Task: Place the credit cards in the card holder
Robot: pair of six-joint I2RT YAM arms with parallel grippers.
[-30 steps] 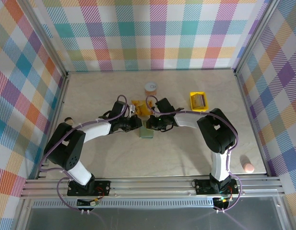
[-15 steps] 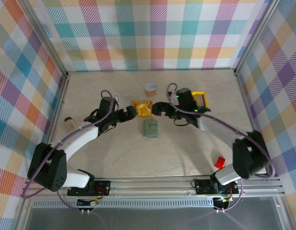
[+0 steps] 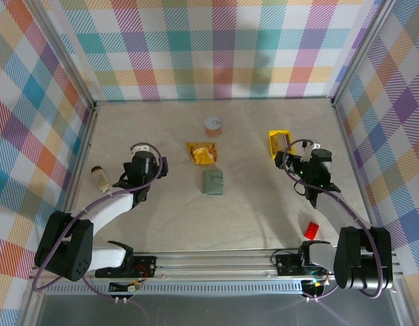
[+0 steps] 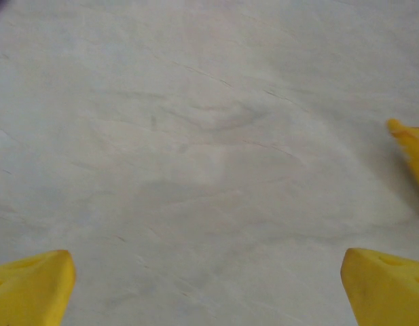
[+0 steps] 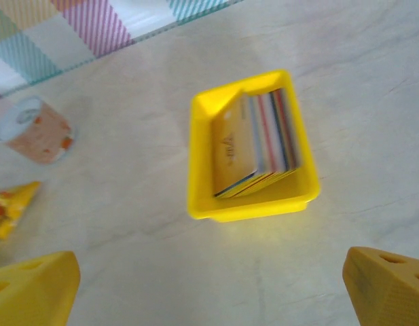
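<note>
The sage-green card holder (image 3: 212,182) lies folded on the table's middle, with neither gripper touching it. The credit cards (image 5: 259,140) stand on edge as a stack inside a small yellow tray (image 5: 204,165); from above the cards (image 3: 283,142) sit at the back right. My right gripper (image 5: 209,292) hovers open just in front of the tray, nothing between its yellow fingertips (image 5: 34,288). Seen from above, the right gripper (image 3: 288,163) is right below the tray (image 3: 272,140). My left gripper (image 3: 153,165) is open over bare table, well left of the card holder; its fingertips (image 4: 29,285) hold nothing.
An orange-yellow snack packet (image 3: 201,153) lies just behind the card holder, its corner (image 4: 407,144) at the left wrist view's right edge. A small peach cup (image 3: 213,125) stands behind it. A little cylinder (image 3: 99,178) lies at the left, a red item (image 3: 311,228) near the right arm.
Both arms have drawn back from the card holder, the left one leftward and the right one to the yellow tray. Both grippers have opened wide.
</note>
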